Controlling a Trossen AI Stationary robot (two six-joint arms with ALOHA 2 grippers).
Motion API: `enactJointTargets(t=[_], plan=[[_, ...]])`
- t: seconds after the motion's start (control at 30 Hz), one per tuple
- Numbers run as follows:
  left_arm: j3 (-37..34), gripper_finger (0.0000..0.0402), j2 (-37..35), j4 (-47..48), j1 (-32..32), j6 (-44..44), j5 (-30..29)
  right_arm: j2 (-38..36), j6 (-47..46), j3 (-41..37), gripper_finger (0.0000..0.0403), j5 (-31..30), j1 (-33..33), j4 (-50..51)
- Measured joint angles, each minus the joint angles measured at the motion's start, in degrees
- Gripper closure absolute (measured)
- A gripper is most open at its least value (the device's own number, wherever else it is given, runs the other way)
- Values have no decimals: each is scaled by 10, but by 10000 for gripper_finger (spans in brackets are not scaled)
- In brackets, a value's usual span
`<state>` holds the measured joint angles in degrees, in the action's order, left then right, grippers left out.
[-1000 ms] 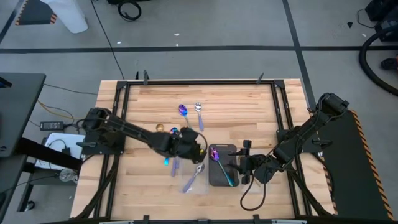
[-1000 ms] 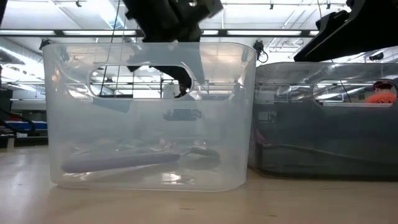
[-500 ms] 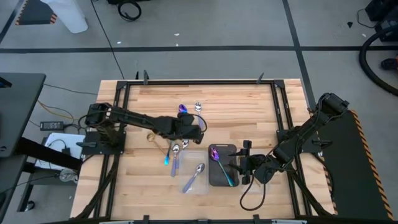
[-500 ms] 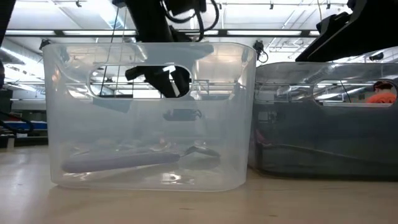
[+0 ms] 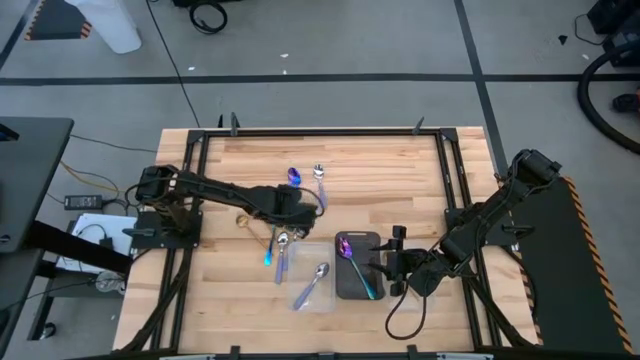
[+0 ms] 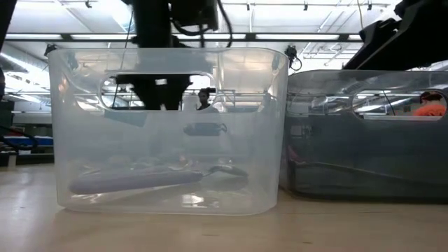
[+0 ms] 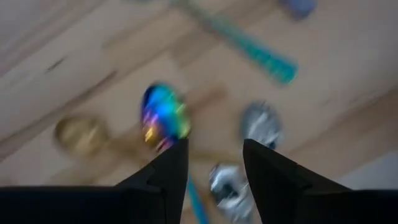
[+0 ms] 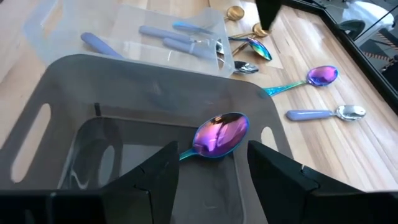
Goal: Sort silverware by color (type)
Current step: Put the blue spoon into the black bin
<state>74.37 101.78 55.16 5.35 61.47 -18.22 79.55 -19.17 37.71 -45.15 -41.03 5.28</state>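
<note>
Several spoons lie loose on the wood. A purple one [image 5: 293,176] and a silver one [image 5: 319,172] lie farther back. An iridescent bowl [image 7: 163,116], a gold spoon [image 7: 81,134] and two silver bowls [image 7: 261,124] lie under my left gripper [image 5: 289,207]. That gripper hangs open above them, pointing steeply down, and touches nothing [image 7: 214,163]. A silver spoon [image 5: 318,272] lies in the clear tray [image 5: 322,296]. An iridescent spoon [image 8: 221,134] lies in the dark tray [image 8: 93,74]. My right gripper [image 8: 213,177] waits open at that tray's right end.
The clear tray [image 6: 168,126] and dark tray [image 6: 364,133] stand side by side near the front middle. Bare wood spreads across the far and right parts of the table [image 5: 400,170]. A metal frame [image 5: 320,131] rims the table. A person in orange [image 6: 428,103] shows far behind.
My left gripper has swung from over the clear tray toward the table's far edge and a little left. It now stands above the loose spoons and has tipped to point more steeply down. The spoons and trays have stayed where they were.
</note>
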Motion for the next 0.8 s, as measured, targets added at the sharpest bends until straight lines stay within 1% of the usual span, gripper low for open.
enactJointTargets(t=[0.1,0.17,0.27,0.4,0.63,0.8], plan=[[0,245,0,56,24,36,1,0,-2,0,204,0,-3,0],[0,246,0,76,39,55,2,0,-2,0,204,0,-5,0],[0,246,0,87,58,68,5,0,-2,0,204,0,-6,0],[-18,246,0,94,75,81,6,0,-2,0,204,0,-6,0],[-64,247,0,73,81,96,6,0,-4,0,204,2,-5,0],[-83,247,0,25,73,86,6,0,-4,0,204,1,-5,0]])
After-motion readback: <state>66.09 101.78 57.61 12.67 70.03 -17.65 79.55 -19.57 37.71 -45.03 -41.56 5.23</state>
